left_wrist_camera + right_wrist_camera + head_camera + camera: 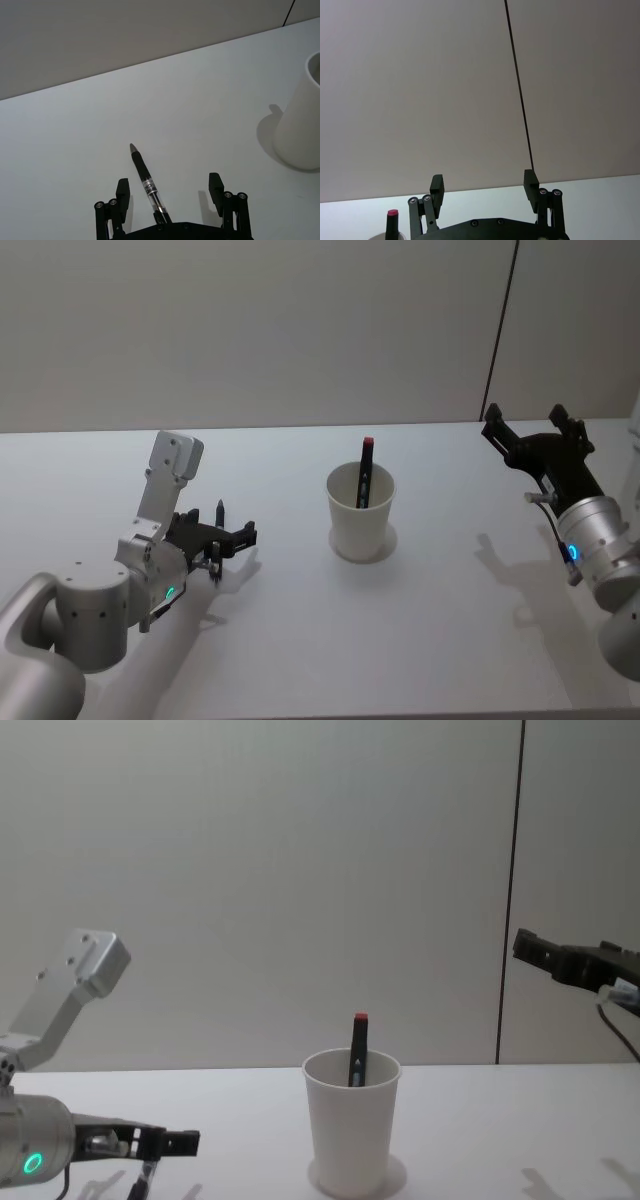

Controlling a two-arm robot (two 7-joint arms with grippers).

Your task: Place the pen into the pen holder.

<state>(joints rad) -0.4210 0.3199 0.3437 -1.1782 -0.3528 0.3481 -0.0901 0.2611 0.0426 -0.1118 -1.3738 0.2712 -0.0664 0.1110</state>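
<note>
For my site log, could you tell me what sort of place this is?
Probably a robot lab bench: a plain white table against a blank grey wall, a cup holding a pen, and a second pen at the left gripper, right gripper raised.

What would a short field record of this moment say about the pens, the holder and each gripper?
holder: white paper cup, upright mid-table
pen in holder: red-capped pen, leaning on the rim, cap sticking out
pen outside: black pen, on the table between the left gripper's fingers, not gripped
left gripper: open, low at the table, to the left of the cup
right gripper: open, raised at the right, empty
status: black pen not yet picked up
</note>
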